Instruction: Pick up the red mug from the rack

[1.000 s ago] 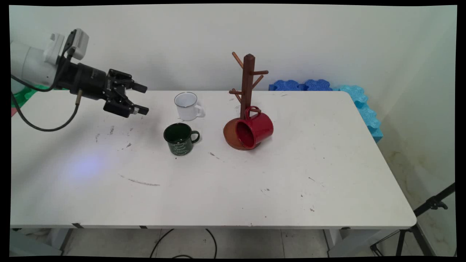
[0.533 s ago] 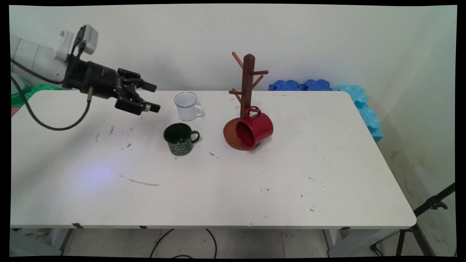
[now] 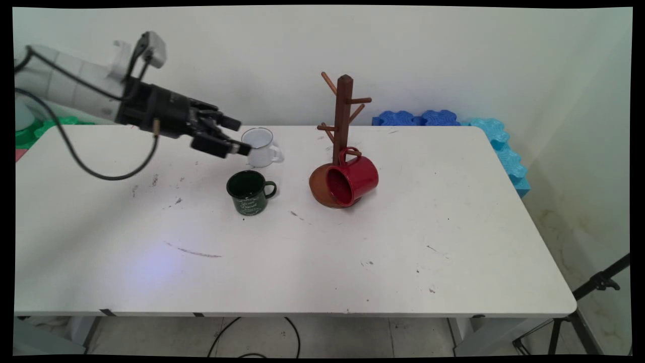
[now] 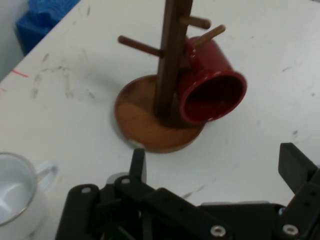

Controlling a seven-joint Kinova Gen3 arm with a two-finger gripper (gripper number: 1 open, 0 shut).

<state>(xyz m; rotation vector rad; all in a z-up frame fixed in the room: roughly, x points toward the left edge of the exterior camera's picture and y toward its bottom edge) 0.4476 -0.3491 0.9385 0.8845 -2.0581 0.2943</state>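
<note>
**Spread gripper hangs beside the white mug, mug tree ahead**

The black gripper (image 3: 236, 135) hangs above the table (image 3: 352, 262) with its fingers spread wide and nothing between them. It reaches in from the left at a slight downward slant, its tips just beside the white mug (image 3: 260, 146) and above and behind the green mug (image 3: 249, 192). Both mugs stand upright, near each other, handles to the right. To their right stands the wooden mug tree (image 3: 342, 126); the red mug (image 3: 352, 177) hangs by its handle on a low peg, so it tilts with its mouth facing forward and down over the round base.

The main view shows the green mug and the blue foam mats (image 3: 453, 123) at the far right edge. The hand view leaves the green mug out, but looks straight into the red mug (image 4: 212, 90), shows the tree's base (image 4: 150, 122) clearly, and catches the white mug (image 4: 17, 185) at its lower left, off the gripper's line
</note>
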